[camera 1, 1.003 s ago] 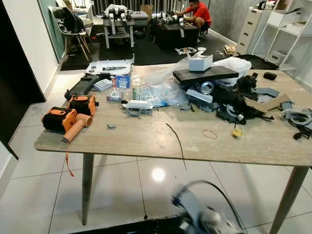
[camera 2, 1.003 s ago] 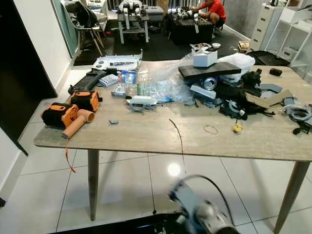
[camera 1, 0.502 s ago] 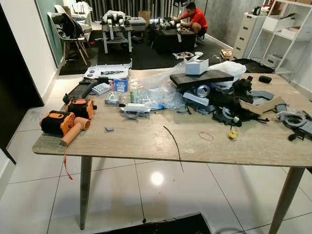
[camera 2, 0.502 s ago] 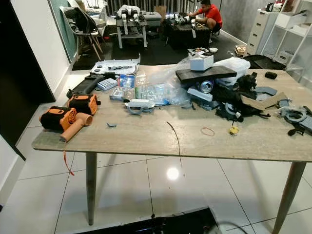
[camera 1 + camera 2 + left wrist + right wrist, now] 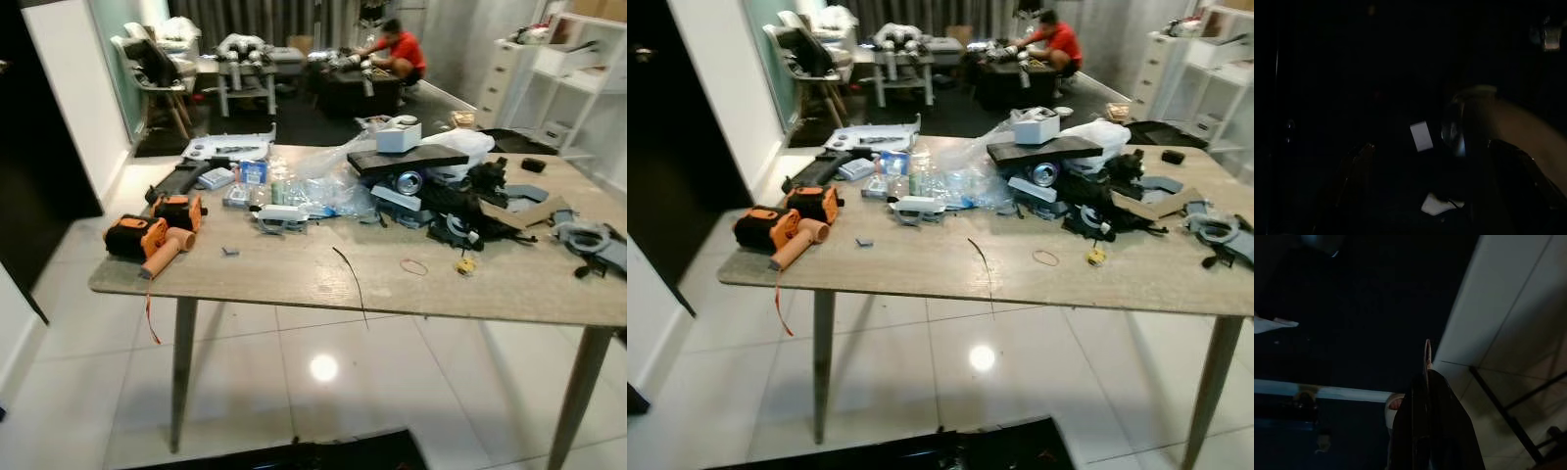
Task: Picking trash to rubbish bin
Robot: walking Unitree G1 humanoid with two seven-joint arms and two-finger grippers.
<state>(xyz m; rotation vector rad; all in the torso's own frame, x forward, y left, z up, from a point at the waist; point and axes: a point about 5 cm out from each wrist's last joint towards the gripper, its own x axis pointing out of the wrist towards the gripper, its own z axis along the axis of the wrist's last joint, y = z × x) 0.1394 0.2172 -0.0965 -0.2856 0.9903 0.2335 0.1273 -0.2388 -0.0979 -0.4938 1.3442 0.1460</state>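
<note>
The left wrist view is very dark, with most of it lost in black shade. Two dark fingers (image 5: 1359, 171) of the left pincer (image 5: 1435, 181) can just be made out, set well apart with a wide gap between them. Between them lies a small pale rectangle (image 5: 1421, 136), and a second pale patch (image 5: 1436, 204) sits closer to the camera. A blurred brownish shape (image 5: 1520, 127) sweeps past the far finger. A faint light glints at 1 o'clock (image 5: 1550, 36).

Cluttered wooden table (image 5: 294, 279): orange tool (image 5: 147, 238), black cable (image 5: 351, 279), rubber band (image 5: 413, 265).
</note>
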